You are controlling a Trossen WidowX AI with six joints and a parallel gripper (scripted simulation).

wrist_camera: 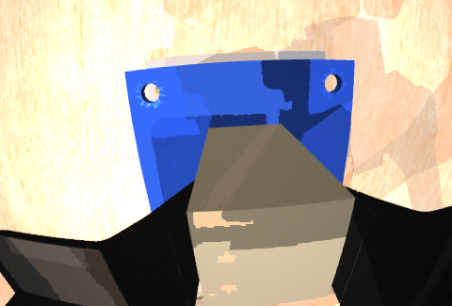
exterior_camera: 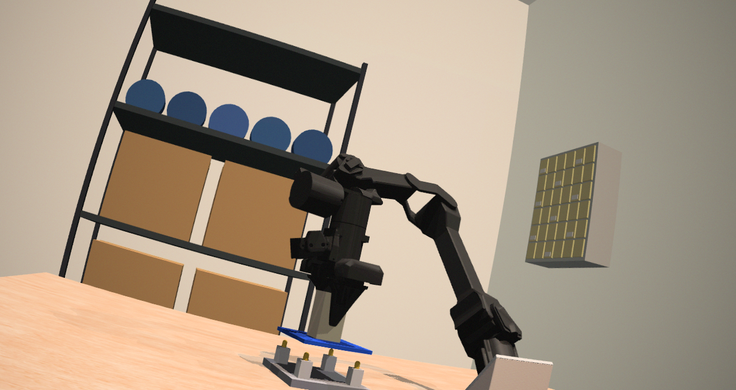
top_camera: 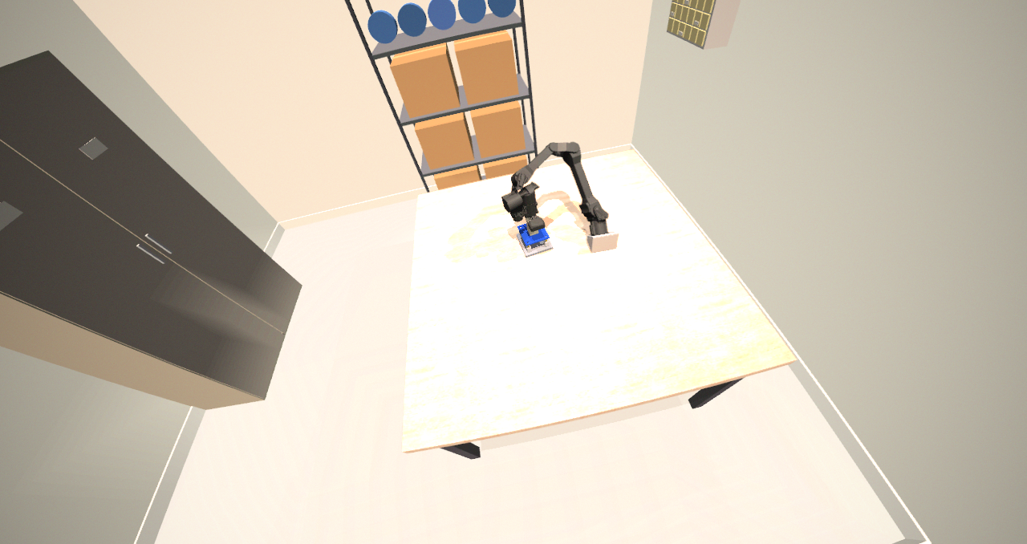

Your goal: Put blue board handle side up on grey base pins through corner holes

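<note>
And here is the gripper [top_camera: 533, 227] [exterior_camera: 325, 316] [wrist_camera: 251, 182], pointing down with its black fingers part-way open, neither spread wide nor pressed together. They're pinching the square handle [exterior_camera: 325, 318] [wrist_camera: 278, 169], one finger on each side in the wrist view, and that handle stands upright on the blue board [top_camera: 533, 236] [exterior_camera: 355, 347] [wrist_camera: 226, 85]. So the board is up in the air, handle side up, right over the grey base [top_camera: 537, 253] [exterior_camera: 288, 376] [wrist_camera: 188, 59]! Look at the exterior view: all four gold pins [exterior_camera: 306, 355] show below the board, each on its post [exterior_camera: 303, 369], and there's open space between pins and board. From the wrist, two corner holes [wrist_camera: 141, 93] are in sight, the other two hidden behind handle and fingers. A sliver of the base peeks out past the board's far edge. The base itself sits on the wooden table [top_camera: 574, 339] [exterior_camera: 128, 316] [wrist_camera: 71, 155], beside the arm [top_camera: 582, 181] [exterior_camera: 457, 259].
</note>
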